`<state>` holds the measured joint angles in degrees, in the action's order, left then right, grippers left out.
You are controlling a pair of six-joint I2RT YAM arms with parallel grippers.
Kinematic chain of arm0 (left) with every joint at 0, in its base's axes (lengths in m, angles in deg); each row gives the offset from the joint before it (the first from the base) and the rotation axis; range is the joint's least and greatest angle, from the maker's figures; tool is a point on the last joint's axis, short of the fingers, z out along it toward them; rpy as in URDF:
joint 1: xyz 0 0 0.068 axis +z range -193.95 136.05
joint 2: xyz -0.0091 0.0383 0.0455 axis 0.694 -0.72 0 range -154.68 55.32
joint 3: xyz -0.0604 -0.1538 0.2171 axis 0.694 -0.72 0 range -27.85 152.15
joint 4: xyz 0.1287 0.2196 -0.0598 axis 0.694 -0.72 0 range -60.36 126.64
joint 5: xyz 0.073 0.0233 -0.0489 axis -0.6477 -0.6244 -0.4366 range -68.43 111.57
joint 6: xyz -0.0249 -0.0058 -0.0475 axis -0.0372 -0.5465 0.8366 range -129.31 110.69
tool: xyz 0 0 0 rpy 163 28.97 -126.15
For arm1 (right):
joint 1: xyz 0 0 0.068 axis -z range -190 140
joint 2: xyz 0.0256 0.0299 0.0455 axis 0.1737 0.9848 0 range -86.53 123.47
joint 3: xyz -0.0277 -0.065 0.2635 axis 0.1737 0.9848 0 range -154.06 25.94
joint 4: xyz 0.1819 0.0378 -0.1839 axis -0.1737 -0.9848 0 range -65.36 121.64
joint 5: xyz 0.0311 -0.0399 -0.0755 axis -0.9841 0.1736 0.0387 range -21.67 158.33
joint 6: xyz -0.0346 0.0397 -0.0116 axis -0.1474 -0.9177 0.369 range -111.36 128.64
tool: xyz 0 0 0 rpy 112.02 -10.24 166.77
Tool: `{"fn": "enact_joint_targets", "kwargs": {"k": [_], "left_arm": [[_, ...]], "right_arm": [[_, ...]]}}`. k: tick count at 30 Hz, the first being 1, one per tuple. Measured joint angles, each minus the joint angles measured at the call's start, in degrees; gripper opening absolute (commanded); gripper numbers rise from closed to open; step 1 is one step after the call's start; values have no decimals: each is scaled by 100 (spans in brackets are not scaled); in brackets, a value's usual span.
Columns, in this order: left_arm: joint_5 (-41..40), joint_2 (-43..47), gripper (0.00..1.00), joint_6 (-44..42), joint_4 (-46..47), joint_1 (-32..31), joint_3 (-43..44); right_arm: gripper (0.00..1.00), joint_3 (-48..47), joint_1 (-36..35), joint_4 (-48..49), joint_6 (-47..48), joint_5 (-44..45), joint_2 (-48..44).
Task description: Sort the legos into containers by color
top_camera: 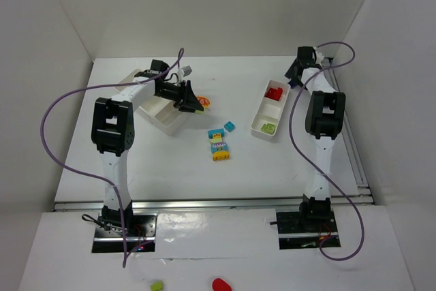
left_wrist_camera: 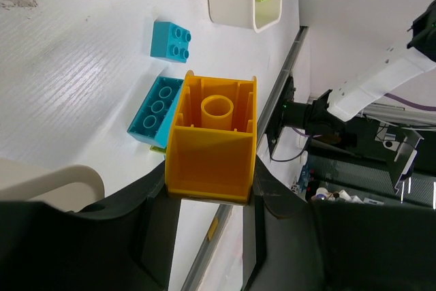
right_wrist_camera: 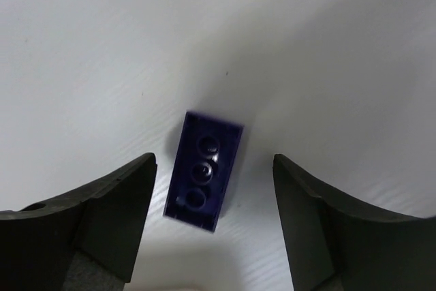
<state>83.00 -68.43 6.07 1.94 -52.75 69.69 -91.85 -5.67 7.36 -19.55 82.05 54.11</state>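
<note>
My left gripper (top_camera: 193, 99) is shut on an orange lego (left_wrist_camera: 211, 138), held just right of the wider white tray (top_camera: 163, 117); the brick's hollow underside faces the wrist camera. On the table lie a small cyan lego (left_wrist_camera: 170, 41) and a long cyan lego (left_wrist_camera: 157, 110) stacked with a yellow one (top_camera: 220, 155). The narrower tray (top_camera: 257, 115) holds red legos (top_camera: 275, 91) and a lime green lego (top_camera: 268, 127). My right gripper (top_camera: 298, 67) is open at the far right, its fingers either side of a dark blue lego (right_wrist_camera: 204, 172) lying on the table.
White walls enclose the table on three sides. A metal rail (top_camera: 211, 202) runs along the table's front edge. A lime piece (top_camera: 157, 285) and a red piece (top_camera: 221, 284) lie below the table front, near the arm bases.
</note>
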Motion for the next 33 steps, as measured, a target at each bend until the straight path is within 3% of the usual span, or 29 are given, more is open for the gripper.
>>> {"fn": "enact_joint_targets", "kwargs": {"k": [4, 7, 11, 15, 17, 26, 33], "left_arm": [[-2, 0, 0, 0, 2, 0, 0], [-2, 0, 0, 0, 2, 0, 0], [-2, 0, 0, 0, 2, 0, 0], [-2, 0, 0, 0, 2, 0, 2], [-2, 0, 0, 0, 2, 0, 2], [-385, 31, 0, 273, -15, 0, 35], [-914, 256, 0, 450, -28, 0, 52]], "right_arm": [[64, -273, -37, -136, 46, 221, 184], [62, -262, -74, -177, 70, 345, 184], [46, -299, -125, -310, 129, 490, 205], [20, -350, -149, -409, 168, 577, 225], [16, -350, -149, -411, 168, 605, 223], [16, -278, -50, -791, 402, 514, -264], [16, 1045, -262, -887, 732, 470, -2236]]}}
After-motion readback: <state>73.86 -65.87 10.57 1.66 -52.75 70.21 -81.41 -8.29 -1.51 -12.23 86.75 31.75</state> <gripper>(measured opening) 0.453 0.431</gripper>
